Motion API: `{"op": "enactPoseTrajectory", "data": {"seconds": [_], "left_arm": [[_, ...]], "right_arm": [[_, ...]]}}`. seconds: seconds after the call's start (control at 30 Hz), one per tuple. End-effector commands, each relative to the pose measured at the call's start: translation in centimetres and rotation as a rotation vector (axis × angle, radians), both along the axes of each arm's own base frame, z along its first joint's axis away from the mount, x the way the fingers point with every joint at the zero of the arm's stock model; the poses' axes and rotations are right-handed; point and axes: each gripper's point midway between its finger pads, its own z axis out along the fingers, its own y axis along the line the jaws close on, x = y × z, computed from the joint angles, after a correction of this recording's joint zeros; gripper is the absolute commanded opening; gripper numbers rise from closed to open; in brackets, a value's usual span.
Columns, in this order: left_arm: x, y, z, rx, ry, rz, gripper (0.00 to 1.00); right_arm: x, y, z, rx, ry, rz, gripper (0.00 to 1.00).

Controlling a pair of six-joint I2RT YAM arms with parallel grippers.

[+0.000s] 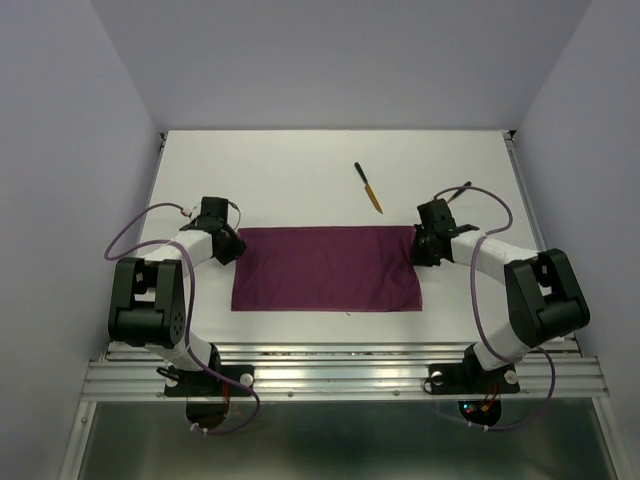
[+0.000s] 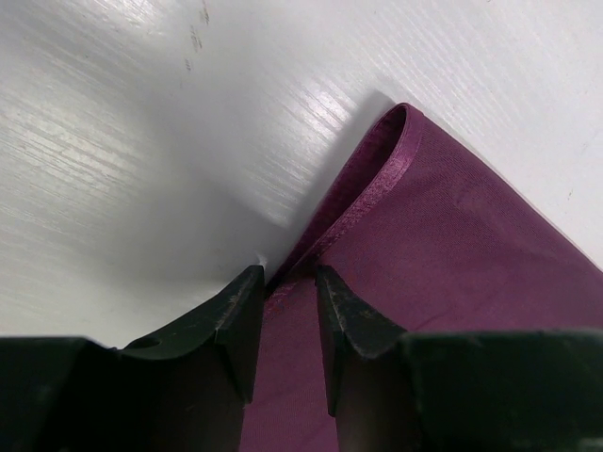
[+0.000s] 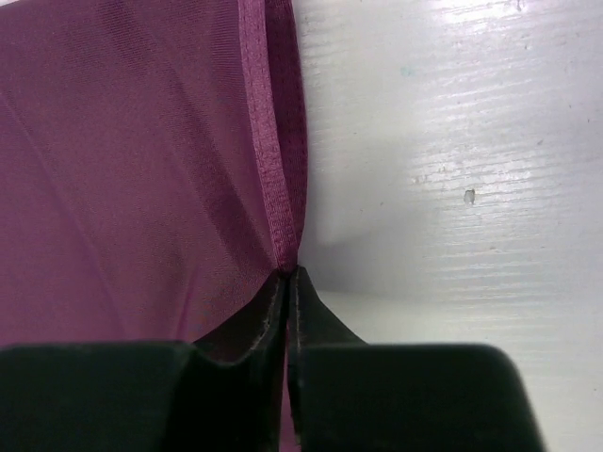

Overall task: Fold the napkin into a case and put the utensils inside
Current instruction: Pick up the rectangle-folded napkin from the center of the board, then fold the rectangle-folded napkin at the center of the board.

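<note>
Top view: seeing the napkin (image 1: pixel 325 270) flat on the white table (image 1: pixel 300 170), centre of frame, as a wide rectangle with long edges running left-right. Not a narrow case yet.

Finding the left gripper (image 1: pixel 232 245) at the napkin's upper-left corner and the right gripper (image 1: pixel 420 248) at its upper-right corner, both down at cloth level. Spotting the knife (image 1: pixel 368 188) above the napkin, right of centre, lying diagonally with black handle to the upper left and gold blade to the lower right. Well clear of the cloth and of both grippers.

Left wrist view: reading the left gripper (image 2: pixel 287 278) as slightly open, jaws a narrow gap apart. Seeing the napkin (image 2: pixel 452 273) fill the right half of frame, doubled-over corner at upper centre-right, raised a little off the table (image 2: pixel 113 141) with shadow under it. Tracing the hem (image 2: pixel 363 193) from that corner down into the gap between the fingers (image 2: pixel 240 325). Cannot confirm any pinch on it.

Right wrist view: reading the right gripper (image 3: pixel 287 278) as fully closed, jaws pressed together, nipping the napkin (image 3: pixel 122 169) right at its hem (image 3: pixel 264 141), bottom centre of frame. Seeing cloth across the left half, bare table (image 3: pixel 452 141) on the right.
</note>
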Motion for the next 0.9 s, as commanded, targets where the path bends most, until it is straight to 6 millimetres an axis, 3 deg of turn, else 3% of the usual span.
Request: {"op": "enactPoseTrajectory", "data": {"seconds": [0.0,0.2,0.43,0.87], "left_arm": [[-1.2,0.2,-1.1,0.005,0.041,-0.006,0.40],[-1.1,-0.3,-0.8,-0.016,0.021,-0.032,0.40],[-0.4,-0.6,-0.4,-0.026,-0.005,-0.052,0.40],[-0.9,-4.6,-2.0,-0.114,0.026,-0.153,0.39]], "right_arm": [[-0.2,-1.2,-0.7,-0.074,0.008,-0.058,0.01],[0.8,-2.0,1.9,-0.095,-0.080,-0.095,0.01],[1.7,-1.2,4.8,-0.051,-0.145,-0.071,0.01],[2.5,1.2,8.7,0.048,-0.213,-0.025,0.01]]}}
